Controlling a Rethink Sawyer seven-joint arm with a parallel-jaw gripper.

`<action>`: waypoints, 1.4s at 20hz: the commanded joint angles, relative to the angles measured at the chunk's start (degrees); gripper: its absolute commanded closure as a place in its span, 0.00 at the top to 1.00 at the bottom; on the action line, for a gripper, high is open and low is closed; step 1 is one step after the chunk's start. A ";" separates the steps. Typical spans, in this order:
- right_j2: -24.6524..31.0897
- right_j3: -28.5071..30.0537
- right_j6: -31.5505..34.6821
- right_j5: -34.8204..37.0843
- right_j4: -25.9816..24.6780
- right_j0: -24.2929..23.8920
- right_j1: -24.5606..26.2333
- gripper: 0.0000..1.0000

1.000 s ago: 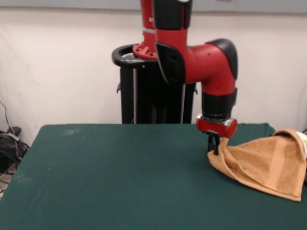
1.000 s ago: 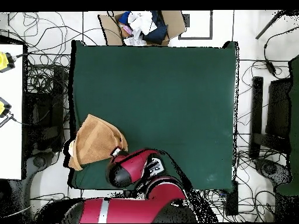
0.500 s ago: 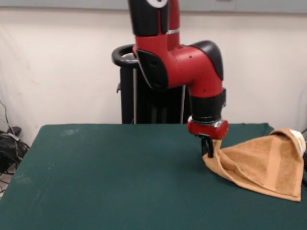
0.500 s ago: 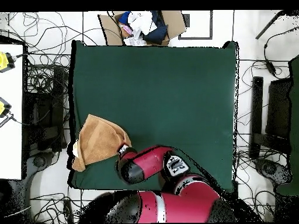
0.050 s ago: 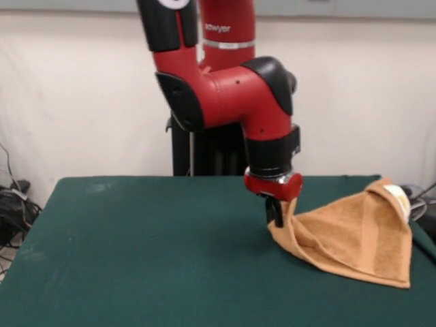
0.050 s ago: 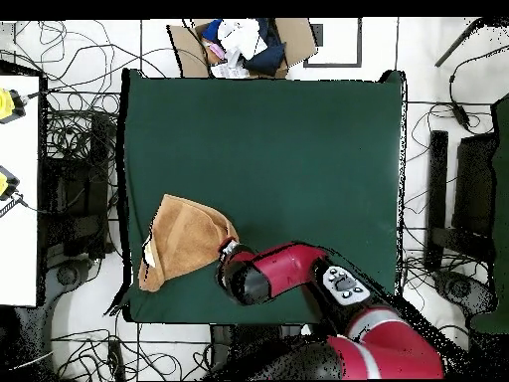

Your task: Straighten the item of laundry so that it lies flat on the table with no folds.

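Front view: gripper [image 5: 276, 212] tips buried in cloth, pinching hand towel [image 5: 354, 235] corner, corner lifted | overhead: wrist hides grip | towel orange-tan, folded, peaked, white label [image 5: 398, 197] at far end | lies on green table [image 5: 150, 259], near one side edge

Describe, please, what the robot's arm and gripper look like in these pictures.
The arm is glossy red with black joint covers and a black band above the wrist; "sawyer" is printed in white on its upper column. A red collar with a silver ring carries the small black gripper.
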 commanded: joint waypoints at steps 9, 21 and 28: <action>10.40 -5.10 -21.51 14.05 -5.96 -9.86 -2.55 0.00; 10.34 -9.99 -27.50 14.03 -6.38 -12.17 1.89 0.00; 9.91 -12.29 -29.42 14.07 -5.49 -12.20 3.82 0.00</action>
